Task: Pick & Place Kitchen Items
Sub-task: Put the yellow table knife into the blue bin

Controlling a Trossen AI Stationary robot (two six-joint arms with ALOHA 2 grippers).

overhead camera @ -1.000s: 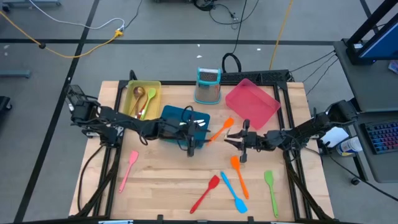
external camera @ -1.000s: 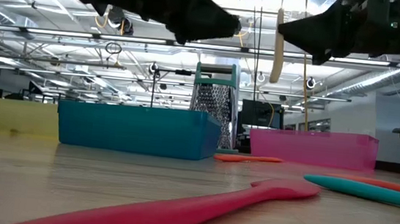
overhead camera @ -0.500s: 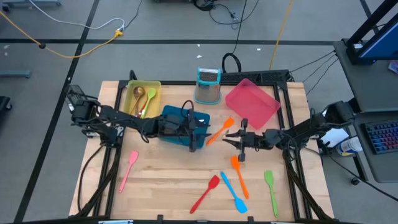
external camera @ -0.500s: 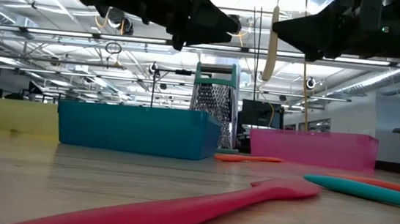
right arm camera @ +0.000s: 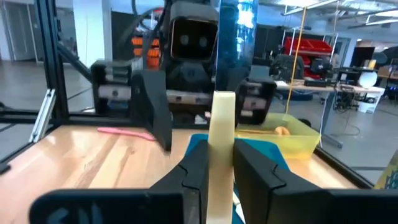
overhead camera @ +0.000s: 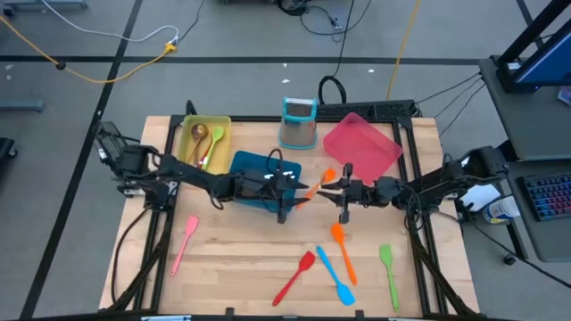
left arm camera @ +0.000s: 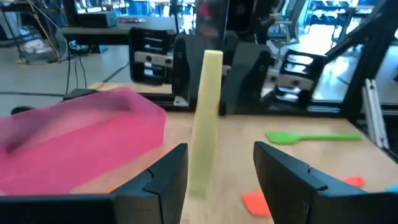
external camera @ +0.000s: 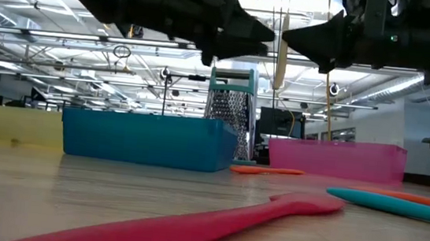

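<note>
My right gripper [overhead camera: 334, 191] is above the table's middle, shut on a cream-handled knife [external camera: 282, 54] that stands upright in the air. The handle also shows in the right wrist view [right arm camera: 221, 124] and in the left wrist view [left arm camera: 205, 124]. My left gripper [overhead camera: 293, 194] is open. It faces the right gripper from the left, over the right end of the blue tray [overhead camera: 254, 169]. Its fingers [left arm camera: 168, 177] stand on either side of the handle's lower end, apart from it. My right gripper pinches the knife's cream handle [right arm camera: 221, 146] between its two fingers [right arm camera: 194, 171]. The fingers come level from the table's right and lie across the handle. The knife stands upright, lifted clear of the table, with most of the handle below the fingers [external camera: 280, 79].
A yellow tray [overhead camera: 205, 138] with spoons, a pink tray [overhead camera: 361, 147] and a metal grater [overhead camera: 299, 122] stand at the far side. Orange [overhead camera: 317, 185], orange [overhead camera: 343, 250], red [overhead camera: 294, 276], blue [overhead camera: 336, 276], green [overhead camera: 388, 272] and pink [overhead camera: 185, 242] spatulas lie on the table.
My right gripper has carried the upright knife toward the table's left and a little toward the far edge. My left gripper has gone toward the right, up to the knife. The two grippers now face each other closely.
</note>
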